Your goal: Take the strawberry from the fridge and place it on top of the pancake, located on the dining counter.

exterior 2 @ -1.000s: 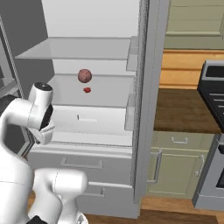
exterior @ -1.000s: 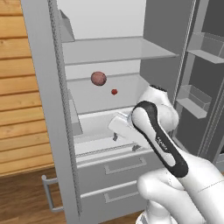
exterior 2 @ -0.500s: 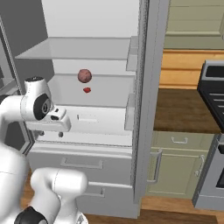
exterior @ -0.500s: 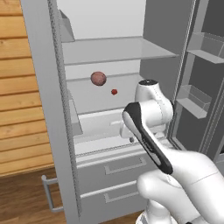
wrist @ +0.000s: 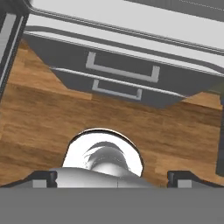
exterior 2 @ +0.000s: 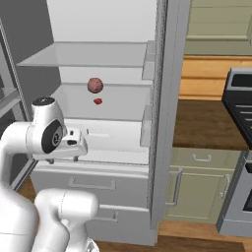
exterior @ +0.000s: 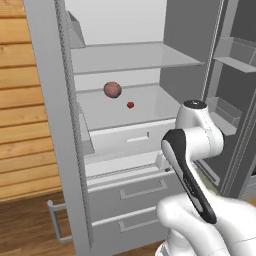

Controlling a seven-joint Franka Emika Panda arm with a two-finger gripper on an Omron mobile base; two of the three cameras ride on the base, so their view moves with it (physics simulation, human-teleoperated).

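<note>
Open fridge ahead, arm folded low before its drawers, hand floorward, fingers wide, empty.

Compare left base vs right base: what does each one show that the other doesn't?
Left base alone: the wood-plank wall left of the fridge, and the door bins on the open right door. Right base alone: the green cabinets, brown worktop and stove to the right. Both: the open fridge, strawberry and pinkish ball on the same clear shelf, lower drawers, and the arm in front.
</note>
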